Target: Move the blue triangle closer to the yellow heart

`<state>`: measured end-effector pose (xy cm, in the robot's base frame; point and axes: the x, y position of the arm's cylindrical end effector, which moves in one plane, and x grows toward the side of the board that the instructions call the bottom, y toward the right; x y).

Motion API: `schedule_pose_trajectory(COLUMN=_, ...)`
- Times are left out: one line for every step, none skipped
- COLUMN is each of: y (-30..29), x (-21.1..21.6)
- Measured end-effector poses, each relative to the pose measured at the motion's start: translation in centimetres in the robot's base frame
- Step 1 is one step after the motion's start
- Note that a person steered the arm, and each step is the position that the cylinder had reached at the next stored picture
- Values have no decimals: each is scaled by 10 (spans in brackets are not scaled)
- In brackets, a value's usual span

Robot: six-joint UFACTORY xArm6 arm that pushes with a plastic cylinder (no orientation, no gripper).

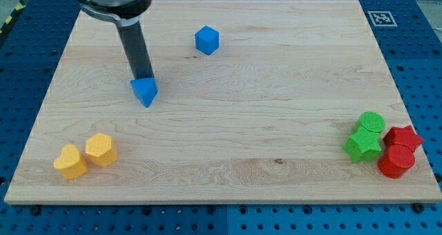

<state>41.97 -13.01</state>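
Yellow first, at the view's lower left: yellow heart (pixel 70 162) near the board's bottom-left corner, with a yellow hexagonal block (pixel 101 150) touching it on its right side. Both sit on the pale wooden board (pixel 228 124).

Moving right, upper-left area: my tip (pixel 143 79) comes down from the view's top at a slight lean and meets the upper edge of the blue triangle (pixel 145 92), apparently touching it from behind. No claw on this rig, only the dark rod (pixel 135 48), so nothing is held; contact is a push at most. Blue triangle lies well apart from the yellow heart, above and to its right.

Further right, near the top edge: blue cube-like block (pixel 206 40), alone.

Far right, lower corner: tight cluster. Green cylinder (pixel 371 121) above green star (pixel 362 146); red star (pixel 404 137) above red cylinder (pixel 396 161).
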Motion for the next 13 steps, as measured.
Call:
schedule_pose_trajectory(y=36, x=0)
schedule_pose_trajectory(y=36, x=13)
schedule_pose_trajectory(y=19, x=35)
schedule_pose_trajectory(y=4, x=48)
schedule_pose_trajectory(y=10, x=35)
schedule_pose_trajectory(y=10, x=21)
schedule_pose_trajectory(y=4, x=21)
schedule_pose_trajectory(y=-9, x=17)
schedule_pose_trajectory(y=-21, x=17)
schedule_pose_trajectory(y=-32, x=17)
schedule_pose_trajectory(y=-42, x=16)
schedule_pose_trajectory(y=-56, x=16)
schedule_pose_trajectory(y=-70, x=16)
